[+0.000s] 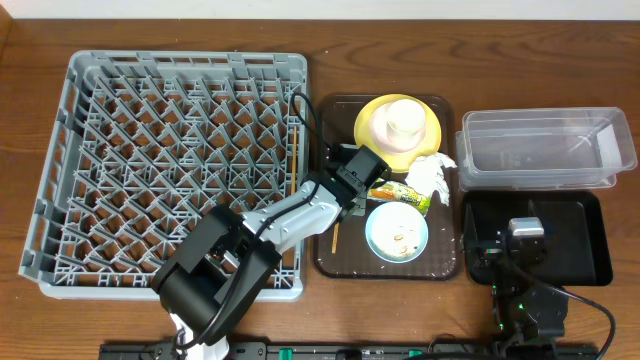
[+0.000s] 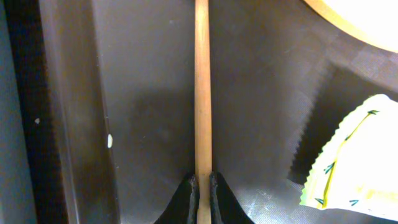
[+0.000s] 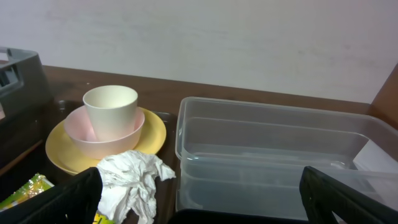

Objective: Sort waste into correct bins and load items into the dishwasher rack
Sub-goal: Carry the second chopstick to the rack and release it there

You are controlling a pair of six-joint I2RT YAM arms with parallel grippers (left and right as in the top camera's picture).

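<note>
My left gripper is over the left part of the dark-brown serving tray, shut on a wooden chopstick lying on it. Beside it are the green-and-orange wrapper, the white tissue and the light-blue dish with food scraps. The white cup stands in a pale pink bowl on the yellow plate. My right gripper is open and empty over the black tray.
The grey rack fills the left side. A thin tan stick lies along its right edge. The clear tub sits behind the black tray, to the right of the serving tray.
</note>
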